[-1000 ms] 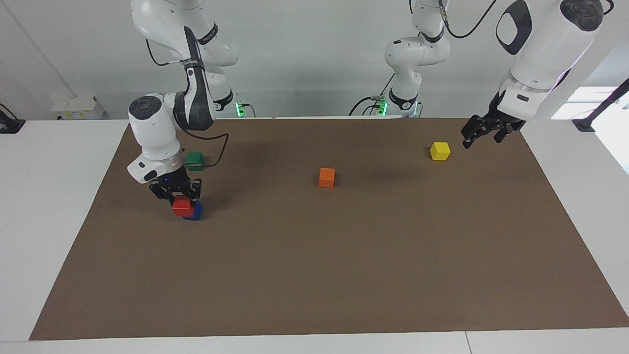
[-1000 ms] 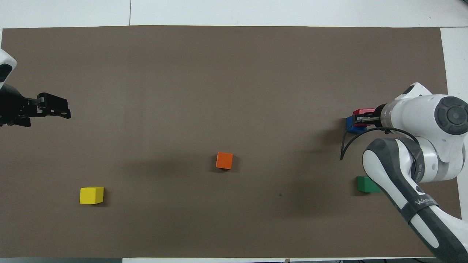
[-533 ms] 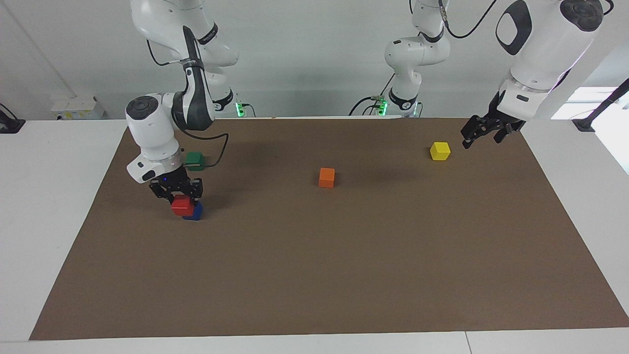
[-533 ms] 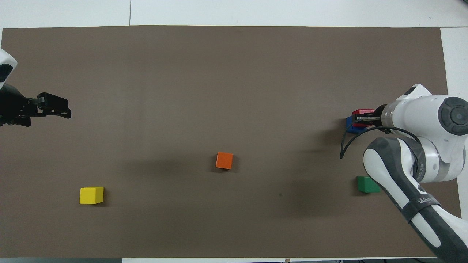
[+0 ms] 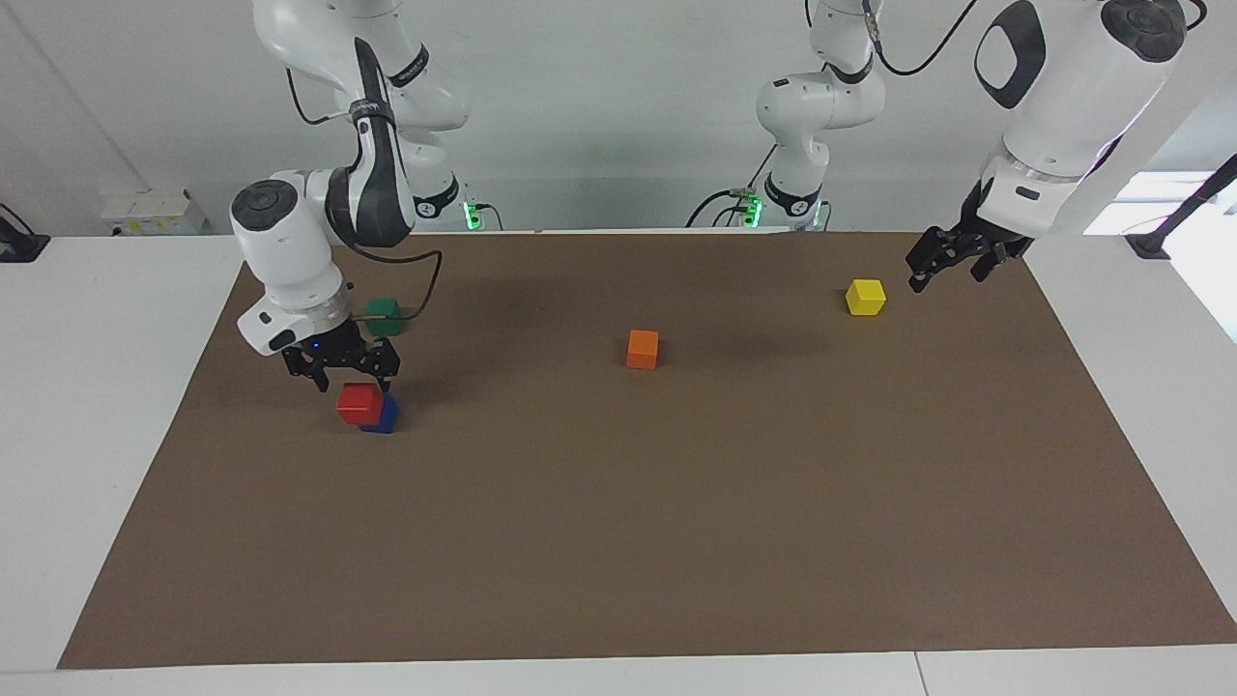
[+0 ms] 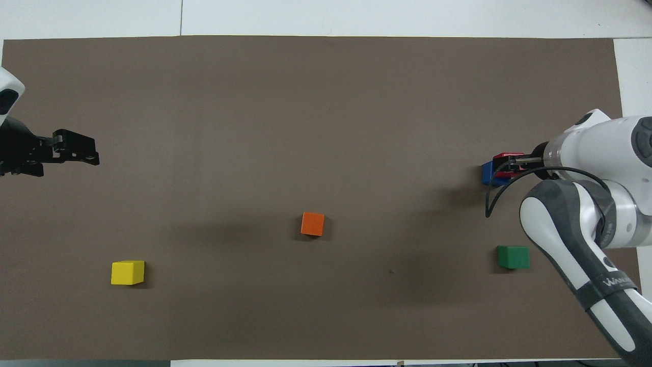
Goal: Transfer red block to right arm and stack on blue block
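A brown mat (image 5: 676, 503) covers most of the white table (image 5: 97, 387), filling the middle of both views. The right arm (image 5: 290, 261) comes down at the upper left of the facing view. Its right gripper (image 5: 340, 371) hangs just above the red block (image 5: 359, 403), fingers spread and clear of the cube. The left arm (image 5: 1053, 106) waits at the upper right of that view. Its left gripper (image 5: 952, 259) is raised over the mat's edge near the yellow block (image 5: 865, 297), jaws apart and holding nothing.

The red block sits on the blue block (image 5: 386, 417), offset so that a blue corner shows beneath it, at left of centre in the facing view. In the overhead view the pair lies right of centre, partly under the gripper. The green block (image 5: 384, 315) lies just above the stack in the facing view, partly hidden by the arm. The orange block (image 5: 643, 349) rests alone near the frame's centre.
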Robot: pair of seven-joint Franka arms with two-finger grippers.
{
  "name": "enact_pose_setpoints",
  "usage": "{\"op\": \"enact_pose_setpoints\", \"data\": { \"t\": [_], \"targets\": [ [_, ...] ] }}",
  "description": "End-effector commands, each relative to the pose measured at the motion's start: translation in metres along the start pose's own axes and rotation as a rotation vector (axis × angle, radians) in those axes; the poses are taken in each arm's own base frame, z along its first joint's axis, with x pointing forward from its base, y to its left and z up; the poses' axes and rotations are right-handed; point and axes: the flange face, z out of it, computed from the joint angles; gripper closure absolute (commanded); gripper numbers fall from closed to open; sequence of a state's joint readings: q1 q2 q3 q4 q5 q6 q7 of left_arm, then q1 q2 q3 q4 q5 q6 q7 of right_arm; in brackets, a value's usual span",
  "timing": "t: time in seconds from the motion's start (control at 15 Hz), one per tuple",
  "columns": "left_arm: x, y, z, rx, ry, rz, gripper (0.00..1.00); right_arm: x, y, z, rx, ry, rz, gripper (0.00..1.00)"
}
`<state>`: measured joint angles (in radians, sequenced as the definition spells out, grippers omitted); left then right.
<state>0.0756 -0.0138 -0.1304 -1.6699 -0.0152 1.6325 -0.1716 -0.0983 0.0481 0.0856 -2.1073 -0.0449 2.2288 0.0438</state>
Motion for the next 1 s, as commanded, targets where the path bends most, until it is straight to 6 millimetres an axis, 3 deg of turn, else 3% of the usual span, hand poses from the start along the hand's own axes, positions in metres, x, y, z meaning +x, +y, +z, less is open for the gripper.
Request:
{"op": "enact_pose_setpoints", "data": {
  "t": [0.0,0.47,0.8,0.93],
  "targets": [
    [0.000,0.001,0.000,-0.016,0.004,0.008,0.00,0.006,0.002,-0.046,0.011,-0.011,-0.017,0.00],
    [-0.006,0.000,-0.002,-0.011,-0.038,0.011,0.00,0.008,0.008,-0.137,0.010,-0.097,-0.110,0.00],
    [-0.011,0.001,-0.001,-0.005,-0.069,0.009,0.00,0.001,0.016,-0.182,0.013,-0.168,-0.154,0.00],
    [-0.013,0.000,-0.002,-0.004,-0.075,0.011,0.00,-0.001,0.029,-0.199,0.013,-0.170,-0.146,0.00]
  ]
}}
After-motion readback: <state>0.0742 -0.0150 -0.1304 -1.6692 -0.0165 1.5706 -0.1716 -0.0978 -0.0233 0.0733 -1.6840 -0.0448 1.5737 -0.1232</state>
